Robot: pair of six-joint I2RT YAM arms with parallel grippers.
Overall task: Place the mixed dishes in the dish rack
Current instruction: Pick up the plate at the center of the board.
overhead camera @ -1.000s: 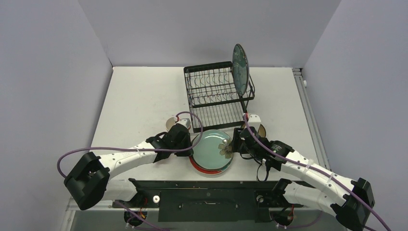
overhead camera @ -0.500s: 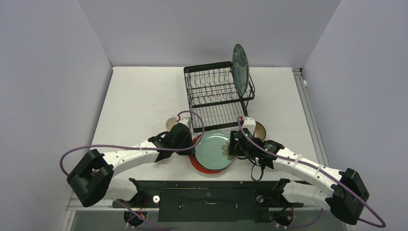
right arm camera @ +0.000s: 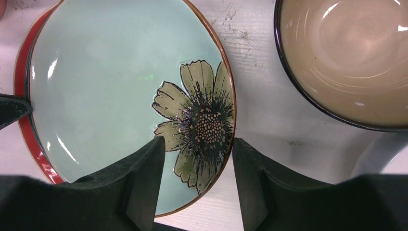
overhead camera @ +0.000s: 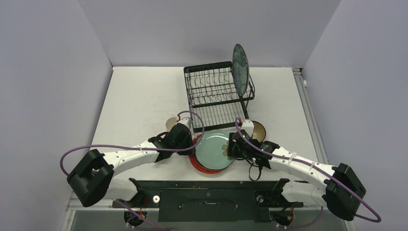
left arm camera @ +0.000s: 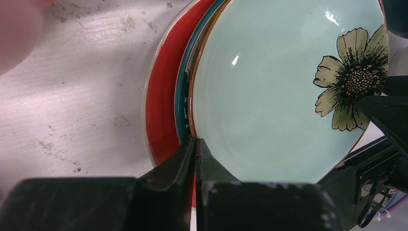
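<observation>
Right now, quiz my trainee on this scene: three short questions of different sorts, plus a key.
1. True or false: the dark teal plate stands upright in the dish rack.
2. Which plate tops the stack? A red-orange, B the flower plate, C white.
3. Which gripper has its fingers shut together?
Key: 1 true. 2 B. 3 the left gripper; the right gripper is open.
</observation>
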